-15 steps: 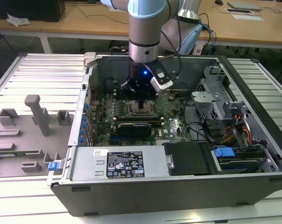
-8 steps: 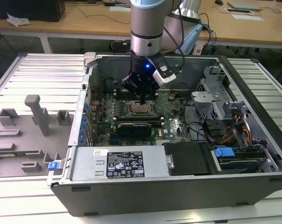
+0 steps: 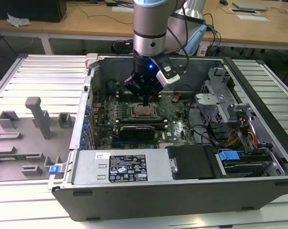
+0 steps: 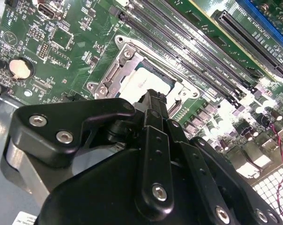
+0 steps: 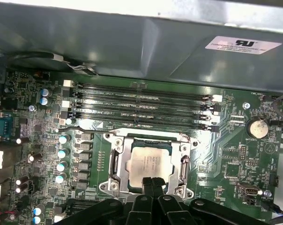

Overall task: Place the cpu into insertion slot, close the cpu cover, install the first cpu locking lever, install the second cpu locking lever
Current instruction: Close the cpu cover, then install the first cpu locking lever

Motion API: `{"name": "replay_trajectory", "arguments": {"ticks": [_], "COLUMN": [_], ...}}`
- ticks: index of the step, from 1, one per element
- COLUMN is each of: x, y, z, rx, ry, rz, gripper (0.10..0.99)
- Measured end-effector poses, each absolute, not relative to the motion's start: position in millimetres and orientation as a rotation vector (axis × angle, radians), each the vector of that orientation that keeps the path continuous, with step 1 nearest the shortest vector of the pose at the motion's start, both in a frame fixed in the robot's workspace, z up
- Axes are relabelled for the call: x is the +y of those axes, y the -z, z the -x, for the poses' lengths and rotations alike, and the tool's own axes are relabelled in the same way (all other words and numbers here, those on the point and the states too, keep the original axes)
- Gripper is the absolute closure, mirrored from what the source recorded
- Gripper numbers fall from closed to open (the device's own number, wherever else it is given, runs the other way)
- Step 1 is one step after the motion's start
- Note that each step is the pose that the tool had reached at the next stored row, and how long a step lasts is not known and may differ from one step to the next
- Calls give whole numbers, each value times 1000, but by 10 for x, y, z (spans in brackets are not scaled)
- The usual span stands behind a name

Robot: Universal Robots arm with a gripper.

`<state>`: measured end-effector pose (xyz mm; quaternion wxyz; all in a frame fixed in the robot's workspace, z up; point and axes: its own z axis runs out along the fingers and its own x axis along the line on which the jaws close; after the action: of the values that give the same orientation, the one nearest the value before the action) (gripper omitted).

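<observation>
Silver-grey square cpu (image 5: 148, 161) sits framed by its thin silver metal cover (image 5: 117, 161).
Black end effector (image 5: 153, 180), fingertips pressed together and empty, noses the cover's edge, probably slimmed to fit that tight spot.

cpu (image 5: 148, 159) top is showing pale silver-grey, cpu cover (image 5: 118, 149) reading shiny silver, board (image 5: 216, 150) looking green, memory slots (image 5: 141, 105) and gripper (image 5: 153, 182) showing black, wrist light (image 3: 149, 66) glowing blue.
</observation>
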<state>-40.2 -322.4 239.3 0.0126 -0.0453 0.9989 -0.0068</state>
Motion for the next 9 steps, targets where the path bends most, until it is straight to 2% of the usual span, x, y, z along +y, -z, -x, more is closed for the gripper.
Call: {"name": "replay_trajectory", "arguments": {"ticks": [9], "x": [-3224], "y": [-2400], "z": [402], "rx": [3113], "ry": [21], "rz": [141], "gripper": [980]}}
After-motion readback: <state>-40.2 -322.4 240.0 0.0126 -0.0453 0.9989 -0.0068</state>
